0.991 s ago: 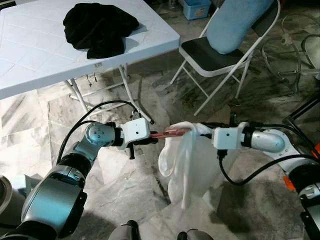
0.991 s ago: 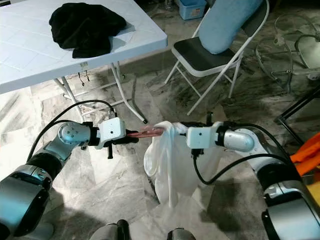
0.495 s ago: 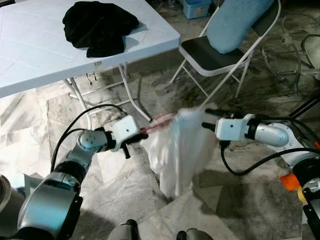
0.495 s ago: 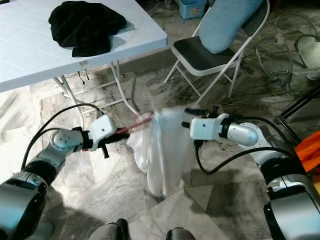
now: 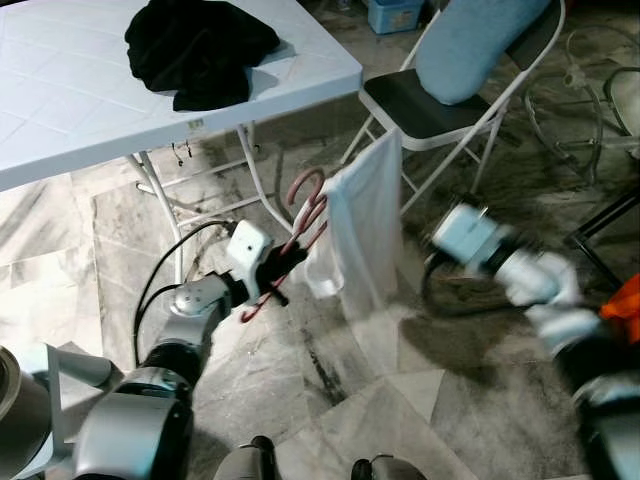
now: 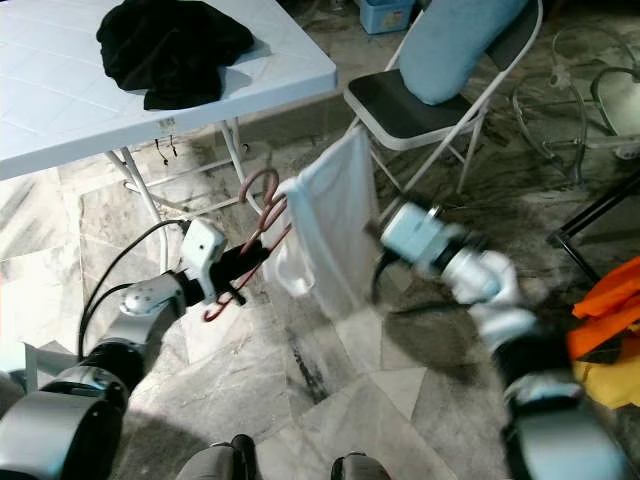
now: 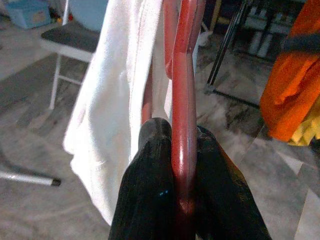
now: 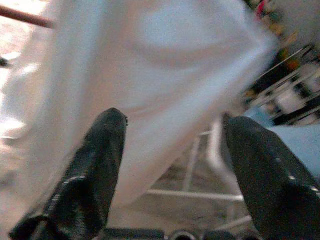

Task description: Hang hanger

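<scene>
A red hanger (image 5: 303, 208) stands tilted, hook uppermost, with a white garment (image 5: 362, 222) draped over its far end. My left gripper (image 5: 268, 274) is shut on the hanger's lower part; in the left wrist view its two black fingers (image 7: 150, 195) clamp the red bar (image 7: 184, 115), with the white cloth (image 7: 117, 115) beside it. My right arm (image 5: 480, 245) is blurred, to the right of the garment. In the right wrist view my right gripper (image 8: 170, 150) is open, fingers wide apart, with the white garment (image 8: 160, 75) just beyond them and nothing between them.
A white folding table (image 5: 60, 120) with a black garment (image 5: 200, 50) stands at the back left, its legs close behind the hanger. A folding chair (image 5: 420, 110) with a light-blue cushion (image 5: 480, 40) stands just behind the white garment. Orange cloth (image 6: 610, 310) lies at the right.
The right gripper has let go of the white garment and swung away to the right. The left gripper has tipped the hanger upright, so the garment now hangs higher.
</scene>
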Tool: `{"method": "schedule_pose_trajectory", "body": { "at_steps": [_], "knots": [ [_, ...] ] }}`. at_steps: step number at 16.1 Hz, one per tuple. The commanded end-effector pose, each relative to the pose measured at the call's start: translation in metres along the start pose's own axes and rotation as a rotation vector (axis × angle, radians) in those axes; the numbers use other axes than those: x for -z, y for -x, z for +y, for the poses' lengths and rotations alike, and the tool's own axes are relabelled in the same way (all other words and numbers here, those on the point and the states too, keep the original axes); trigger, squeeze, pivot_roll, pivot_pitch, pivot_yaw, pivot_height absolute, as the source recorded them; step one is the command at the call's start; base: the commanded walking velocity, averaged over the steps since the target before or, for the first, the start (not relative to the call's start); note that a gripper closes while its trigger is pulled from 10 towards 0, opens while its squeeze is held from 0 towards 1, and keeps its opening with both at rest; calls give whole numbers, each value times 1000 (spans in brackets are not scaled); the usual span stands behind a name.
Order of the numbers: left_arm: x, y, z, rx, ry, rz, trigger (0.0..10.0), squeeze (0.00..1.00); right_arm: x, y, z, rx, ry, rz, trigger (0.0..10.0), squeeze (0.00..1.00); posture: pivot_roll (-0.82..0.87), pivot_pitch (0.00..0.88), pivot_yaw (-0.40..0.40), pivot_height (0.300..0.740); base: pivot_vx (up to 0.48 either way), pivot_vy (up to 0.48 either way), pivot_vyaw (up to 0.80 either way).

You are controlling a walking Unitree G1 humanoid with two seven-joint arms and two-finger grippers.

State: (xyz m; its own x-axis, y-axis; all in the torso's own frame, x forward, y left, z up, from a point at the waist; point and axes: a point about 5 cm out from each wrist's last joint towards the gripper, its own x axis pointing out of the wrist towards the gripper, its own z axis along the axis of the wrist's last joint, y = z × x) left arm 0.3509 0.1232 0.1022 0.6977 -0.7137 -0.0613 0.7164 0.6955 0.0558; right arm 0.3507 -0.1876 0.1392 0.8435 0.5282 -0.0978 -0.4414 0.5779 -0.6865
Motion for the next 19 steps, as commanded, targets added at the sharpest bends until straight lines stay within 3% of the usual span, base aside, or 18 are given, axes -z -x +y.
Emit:
{"method": "schedule_pose_trajectory", "body": {
  "at_steps": [1,4,7,8,9,13,15,19],
  "knots": [
    [-5,-2,-1,10,7,-40,0,0,-4,-1,4,40,-64,-23,10000,1000,-110,160,14,740,0,0,0],
    [-8,-9,-8,56,22,-45,0,0,-14,-6,24,46,-189,-71,10000,1000,-117,157,29,740,0,0,0],
    [-10,-14,-17,115,30,-53,0,0,-21,-11,23,166,-285,-83,10000,1000,-122,155,38,740,0,0,0],
    [-11,-16,-20,137,30,-62,0,0,-23,-13,24,189,-325,-82,10000,216,-123,156,39,740,0,0,0],
    [-12,-18,-24,160,27,-68,0,0,-26,-17,27,202,-357,-83,10000,0,-123,156,40,740,0,0,0],
    [-13,-19,-28,187,21,-73,0,0,-30,-23,34,161,-405,-74,10000,0,-113,156,40,740,0,0,0],
    [-14,-18,-28,197,9,-77,0,0,-26,-22,32,173,-376,-41,0,0,-108,155,39,740,0,0,0],
    [-16,-17,-27,208,-11,-74,0,0,-25,-20,21,225,-379,-35,0,0,-107,156,43,740,0,0,0]
  ]
}}
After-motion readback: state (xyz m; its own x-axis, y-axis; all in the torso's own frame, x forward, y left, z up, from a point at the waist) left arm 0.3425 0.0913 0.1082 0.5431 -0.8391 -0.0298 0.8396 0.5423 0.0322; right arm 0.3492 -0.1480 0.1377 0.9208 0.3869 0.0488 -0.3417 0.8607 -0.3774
